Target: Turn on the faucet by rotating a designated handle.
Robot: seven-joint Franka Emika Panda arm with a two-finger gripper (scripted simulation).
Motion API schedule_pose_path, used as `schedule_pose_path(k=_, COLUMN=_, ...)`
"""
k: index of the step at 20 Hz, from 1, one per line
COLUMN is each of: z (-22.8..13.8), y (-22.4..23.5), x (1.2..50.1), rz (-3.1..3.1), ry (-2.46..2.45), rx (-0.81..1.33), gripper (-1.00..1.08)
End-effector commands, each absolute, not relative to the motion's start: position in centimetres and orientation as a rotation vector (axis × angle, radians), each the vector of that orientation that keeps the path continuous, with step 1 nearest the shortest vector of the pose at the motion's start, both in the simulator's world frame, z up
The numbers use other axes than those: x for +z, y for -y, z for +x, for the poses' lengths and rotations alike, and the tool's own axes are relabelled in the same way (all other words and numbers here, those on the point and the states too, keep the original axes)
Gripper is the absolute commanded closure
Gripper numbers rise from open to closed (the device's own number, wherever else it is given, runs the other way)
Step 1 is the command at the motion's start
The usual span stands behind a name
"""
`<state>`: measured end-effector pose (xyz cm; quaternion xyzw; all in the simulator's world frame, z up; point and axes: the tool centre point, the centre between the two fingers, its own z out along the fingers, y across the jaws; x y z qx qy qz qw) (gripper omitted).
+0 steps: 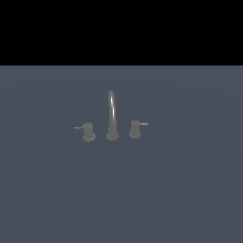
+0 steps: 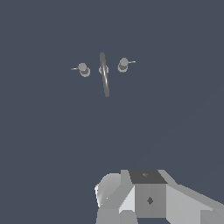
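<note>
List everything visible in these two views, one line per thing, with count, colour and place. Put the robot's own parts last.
faucet: one set, dull grey metal, standing near the middle of the surface in the exterior view.
spout: one, grey, tall and arched, on a round base between the two knobs.
handle: one, grey squat knob, on the exterior view's left of the spout, thin rod pointing to that view's left.
twin knob: one, grey, on the exterior view's right of the spout, rod pointing right.
surface: one, flat blue-grey, under the faucet.
robot wrist housing: one, white and grey, seen only in the wrist view, apart from the faucet; fingers not in view.
</note>
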<state>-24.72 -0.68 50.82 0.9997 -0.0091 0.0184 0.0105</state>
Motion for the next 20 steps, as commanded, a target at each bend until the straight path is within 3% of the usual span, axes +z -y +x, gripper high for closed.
schedule_pose_path(k=1, z=-24.7, y=0.7, x=50.8, rz=3.120, ry=0.028, rx=0.058, gripper=1.08)
schedule_pose_path(k=20, z=-23.0, y=-3.5, x=45.3, rz=3.107, ry=0.309, rx=0.050, gripper=1.08)
